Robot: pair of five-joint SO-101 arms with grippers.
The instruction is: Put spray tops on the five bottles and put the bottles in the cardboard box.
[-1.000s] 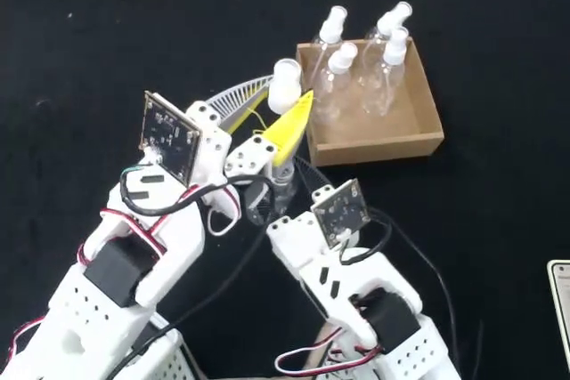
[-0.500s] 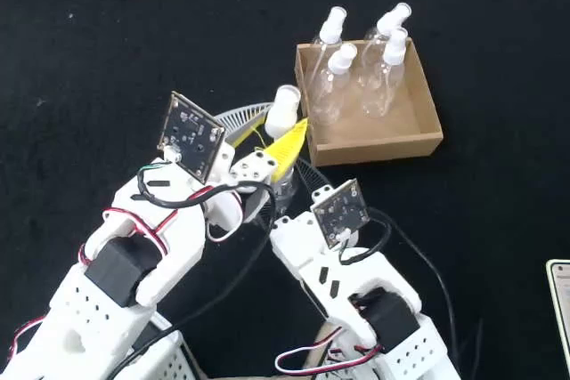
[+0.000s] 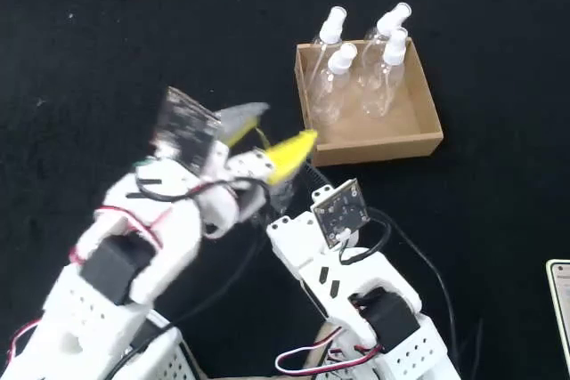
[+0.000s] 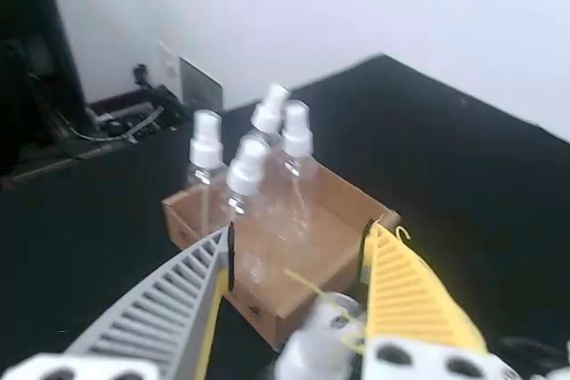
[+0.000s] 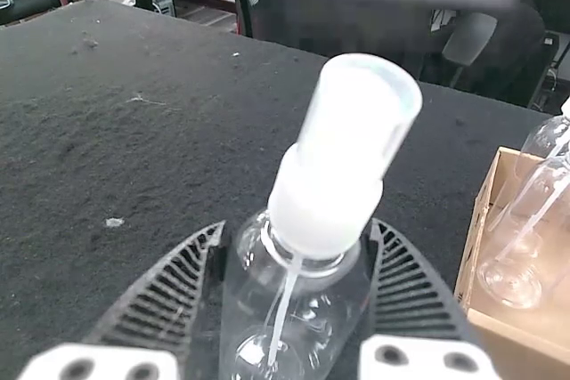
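A clear bottle (image 5: 294,309) stands upright with my right gripper (image 5: 298,238) shut on its shoulders. A white spray top (image 5: 343,157) sits on its neck, tilted, its tube hanging inside. My left gripper (image 4: 298,246) hovers over that spray top (image 4: 312,353), open, with the grey and yellow fingers apart on either side. From above, the left gripper (image 3: 287,125) is just beside the cardboard box (image 3: 419,140) and covers the held bottle. Several bottles with spray tops (image 3: 334,86) stand in the box.
A white perforated part of my base sits at the near edge under the left arm. A pale flat object (image 3: 559,295) lies at the right edge. Black cloth stretches free to the left and right of the box.
The left gripper came down and back toward the right arm with the spray top, and its fingers now stand apart around it. The right arm has not moved.
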